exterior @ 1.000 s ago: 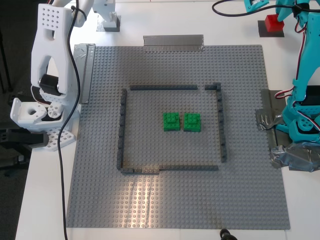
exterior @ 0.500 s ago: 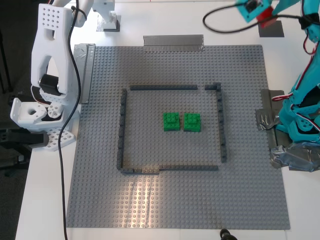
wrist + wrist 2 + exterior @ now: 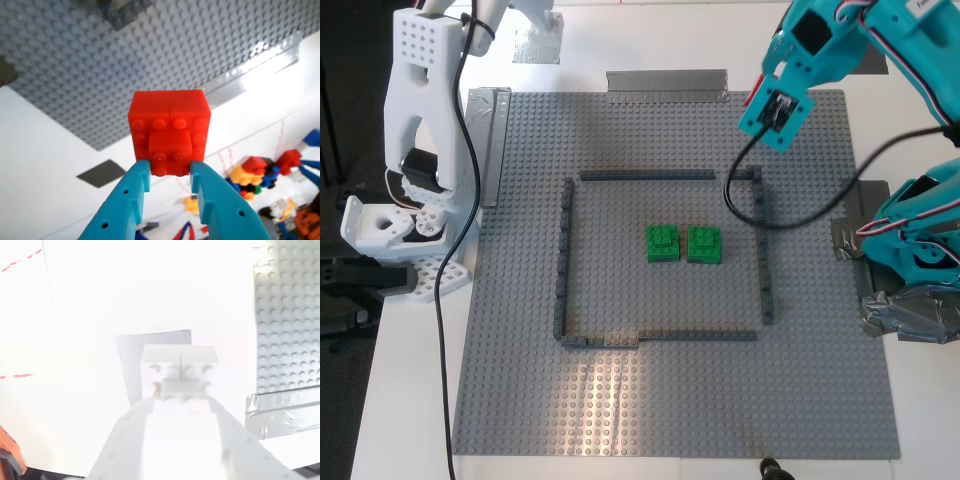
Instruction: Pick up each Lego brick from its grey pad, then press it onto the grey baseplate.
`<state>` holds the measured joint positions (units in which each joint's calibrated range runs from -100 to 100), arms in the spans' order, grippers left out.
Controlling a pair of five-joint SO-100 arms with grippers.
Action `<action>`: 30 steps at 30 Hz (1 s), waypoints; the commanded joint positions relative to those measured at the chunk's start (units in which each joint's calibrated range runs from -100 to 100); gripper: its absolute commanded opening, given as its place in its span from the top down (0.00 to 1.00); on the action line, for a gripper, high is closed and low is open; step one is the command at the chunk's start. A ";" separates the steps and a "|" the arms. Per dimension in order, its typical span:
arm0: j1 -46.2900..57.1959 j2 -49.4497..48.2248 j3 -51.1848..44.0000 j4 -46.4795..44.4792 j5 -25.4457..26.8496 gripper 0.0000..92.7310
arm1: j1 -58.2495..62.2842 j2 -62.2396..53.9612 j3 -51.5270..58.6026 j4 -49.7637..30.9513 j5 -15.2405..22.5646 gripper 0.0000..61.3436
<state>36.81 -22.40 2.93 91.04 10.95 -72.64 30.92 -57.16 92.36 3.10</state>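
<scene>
Swinging in over the grey baseplate, the first pincer has lifted the red brick off its charcoal pad, jaws clamped on it, so pressing down comes next.

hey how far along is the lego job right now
Nothing is pressed onto the grey baseplate yet; only the two green bricks sit inside its outline. My first claw holds the red brick, lifted off its dark pad. My second claw grips the white brick at its silvery pad. Both placements remain.
</scene>
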 commanded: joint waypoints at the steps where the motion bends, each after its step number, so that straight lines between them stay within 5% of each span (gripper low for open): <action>1: -6.74 -3.95 1.90 0.01 0.31 1.00 | 4.92 -18.04 8.80 1.62 -2.69 1.00; 17: -19.73 -4.12 13.37 1.15 1.77 1.00 | 28.06 -51.26 47.27 6.02 -12.60 1.00; 30: -25.24 -3.95 18.07 -1.30 0.41 1.00 | 56.86 -72.63 85.82 0.48 -10.45 1.00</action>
<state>11.73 -25.11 19.80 91.22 11.94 -23.91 -34.72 21.08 96.70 -8.23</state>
